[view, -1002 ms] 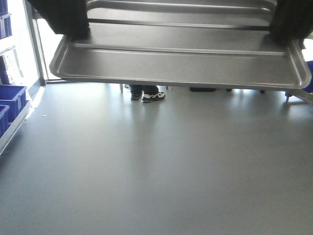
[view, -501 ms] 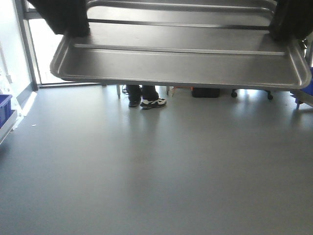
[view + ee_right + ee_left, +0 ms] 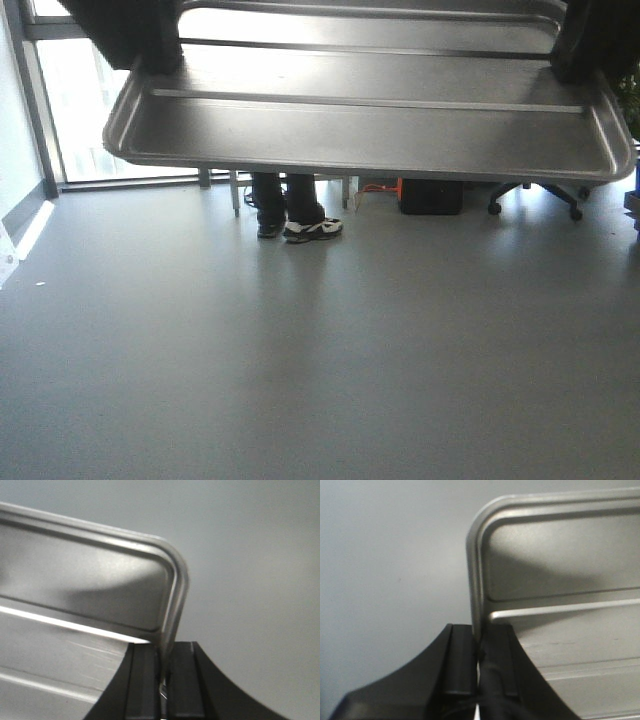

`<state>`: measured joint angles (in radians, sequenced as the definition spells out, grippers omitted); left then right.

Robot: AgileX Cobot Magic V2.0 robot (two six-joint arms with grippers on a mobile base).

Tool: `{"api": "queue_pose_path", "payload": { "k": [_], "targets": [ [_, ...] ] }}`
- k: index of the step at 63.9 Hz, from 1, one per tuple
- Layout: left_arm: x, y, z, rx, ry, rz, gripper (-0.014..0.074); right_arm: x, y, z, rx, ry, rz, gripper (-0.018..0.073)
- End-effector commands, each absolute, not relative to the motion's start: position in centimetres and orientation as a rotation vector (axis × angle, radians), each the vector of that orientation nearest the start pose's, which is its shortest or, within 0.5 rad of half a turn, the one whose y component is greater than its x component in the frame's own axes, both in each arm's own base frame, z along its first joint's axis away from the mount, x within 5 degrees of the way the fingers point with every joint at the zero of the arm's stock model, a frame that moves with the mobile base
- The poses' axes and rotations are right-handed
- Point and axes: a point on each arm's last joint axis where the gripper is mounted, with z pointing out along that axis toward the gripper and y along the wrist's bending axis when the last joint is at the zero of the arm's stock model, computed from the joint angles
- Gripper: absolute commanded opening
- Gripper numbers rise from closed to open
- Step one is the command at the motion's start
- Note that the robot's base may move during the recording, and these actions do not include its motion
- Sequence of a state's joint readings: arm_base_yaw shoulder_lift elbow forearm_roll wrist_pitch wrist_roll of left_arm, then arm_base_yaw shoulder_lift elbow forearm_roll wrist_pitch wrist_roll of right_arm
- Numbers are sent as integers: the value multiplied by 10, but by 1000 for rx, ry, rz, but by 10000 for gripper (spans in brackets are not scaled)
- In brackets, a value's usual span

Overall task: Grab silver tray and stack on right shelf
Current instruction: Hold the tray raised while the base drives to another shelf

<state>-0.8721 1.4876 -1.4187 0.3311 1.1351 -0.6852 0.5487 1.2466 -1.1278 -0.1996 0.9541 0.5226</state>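
The silver tray (image 3: 370, 125) fills the top of the front view, held level in the air over the grey floor, its raised ridges showing. My left gripper (image 3: 145, 60) is shut on the tray's left rim, and in the left wrist view the left gripper (image 3: 478, 652) has black jaws pinching the rim of the tray (image 3: 560, 580). My right gripper (image 3: 590, 55) is shut on the right rim, and in the right wrist view the right gripper (image 3: 163, 672) clamps the rim of the tray (image 3: 75, 590). The right shelf is out of view.
Grey floor (image 3: 320, 360) stretches ahead. A person's legs and sneakers (image 3: 295, 215) stand at the far side by a table leg. A black box (image 3: 430, 196) and an office chair base (image 3: 535, 195) sit at the far right. Bright windows (image 3: 110, 110) at the far left.
The view has moved forward: the blue bins at the left have left the frame, and the person's feet, black box and chair base now sit lower and nearer. The tray stays gripped.
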Motion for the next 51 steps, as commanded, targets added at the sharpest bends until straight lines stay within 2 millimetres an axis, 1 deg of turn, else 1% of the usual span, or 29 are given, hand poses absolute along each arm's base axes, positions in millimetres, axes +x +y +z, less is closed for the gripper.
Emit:
{"api": "queue_pose_path", "payload": {
  "k": [1,51],
  "targets": [
    [210,-217,380,364,2477,-207,-94,220,118,369,-149,2381,249,57],
    [210,-217,380,364,2477,-206,-94,220,118,369,-149,2381,249,57]
  ]
}}
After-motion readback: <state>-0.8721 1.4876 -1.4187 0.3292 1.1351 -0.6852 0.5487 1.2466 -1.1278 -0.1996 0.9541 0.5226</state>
